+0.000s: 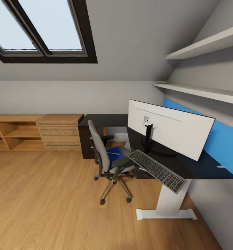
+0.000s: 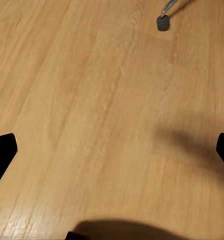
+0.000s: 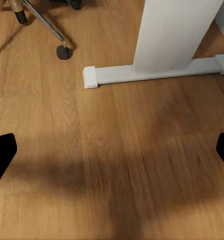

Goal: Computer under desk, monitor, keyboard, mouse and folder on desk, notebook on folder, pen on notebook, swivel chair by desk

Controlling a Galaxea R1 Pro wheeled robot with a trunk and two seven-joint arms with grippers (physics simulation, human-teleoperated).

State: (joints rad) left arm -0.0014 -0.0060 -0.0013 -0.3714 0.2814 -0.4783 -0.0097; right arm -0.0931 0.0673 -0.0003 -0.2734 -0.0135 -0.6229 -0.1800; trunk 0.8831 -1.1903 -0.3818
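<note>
The desk (image 1: 200, 165) stands at the right, and its white pedestal leg (image 3: 172, 35) also shows in the right wrist view. On it the monitor (image 1: 170, 128) turns its white back to me. The keyboard (image 1: 156, 170) lies slanted at the desk's near edge. The swivel chair (image 1: 104, 152) stands beside the desk with the blue folder (image 1: 114, 157) on its seat. A thin pale line on the folder may be the pen. Notebook, mouse and computer I cannot make out. My left gripper (image 2: 112, 150) and right gripper (image 3: 112, 150) hang open over the wooden floor, holding nothing.
A light wooden drawer chest (image 1: 59, 133) and open shelving (image 1: 12, 133) line the back wall. Wall shelves (image 1: 200, 92) hang above the desk. A small pale thing (image 1: 222, 166) lies near the blue panel. Chair castors (image 3: 63, 52) rest near the pedestal foot (image 3: 152, 72).
</note>
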